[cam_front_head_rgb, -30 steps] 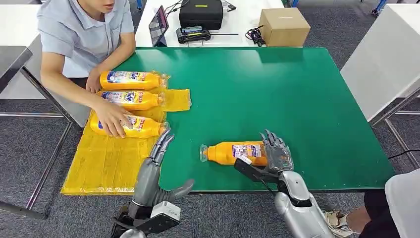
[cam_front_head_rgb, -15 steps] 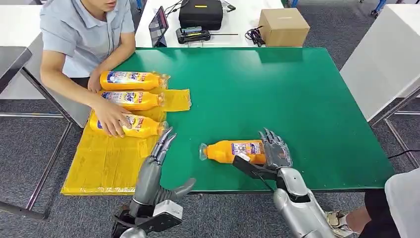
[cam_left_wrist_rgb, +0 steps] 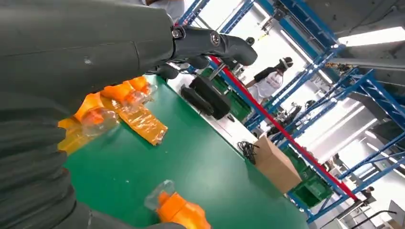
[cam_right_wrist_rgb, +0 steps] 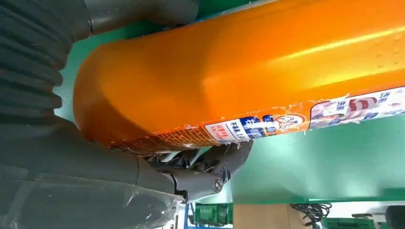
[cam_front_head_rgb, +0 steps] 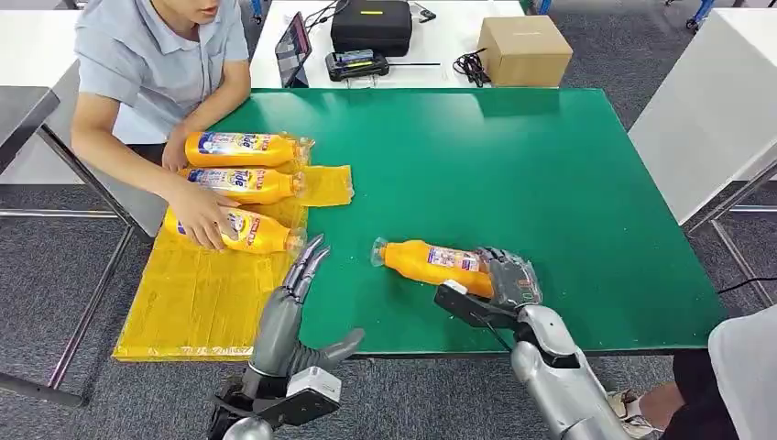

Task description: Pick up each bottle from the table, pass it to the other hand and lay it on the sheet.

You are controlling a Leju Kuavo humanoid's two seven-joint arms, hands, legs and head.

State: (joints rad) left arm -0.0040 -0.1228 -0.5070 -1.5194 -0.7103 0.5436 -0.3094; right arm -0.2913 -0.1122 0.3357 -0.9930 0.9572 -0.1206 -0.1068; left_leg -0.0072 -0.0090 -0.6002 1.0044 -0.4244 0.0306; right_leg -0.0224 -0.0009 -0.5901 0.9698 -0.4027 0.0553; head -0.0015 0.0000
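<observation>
Gripping the orange bottle (cam_front_head_rgb: 438,265) near its base, the right hand (cam_front_head_rgb: 509,280) has its fingers closed around the wide end, and the capped neck points toward the left hand (cam_front_head_rgb: 295,291). The bottle is over the green table (cam_front_head_rgb: 550,165), near the front edge, tilted; I cannot tell if the neck end touches the surface. In the right wrist view the fingers (cam_right_wrist_rgb: 205,169) wrap under the body beside the label.

The left hand holds nothing. Its fingers are straight and apart, and it waits between the bottle and the yellow sheet (cam_front_head_rgb: 202,293).

The bottle looks like stiff plastic, smooth and glossy, so it may slip. It seems full, and therefore rather heavy for a hold at one end only. For the pass, I think the left hand should take the middle of the body or the narrower part toward the neck, which is free.

Three more orange bottles (cam_front_head_rgb: 240,188) lie in a row on the far part of the sheet. A person's hand (cam_front_head_rgb: 203,220) rests on the nearest of them, close to where the next bottle should go, and this could be in the way. A cardboard box (cam_front_head_rgb: 524,48) and a black case (cam_front_head_rgb: 371,23) stand on the white table behind, well apart.
</observation>
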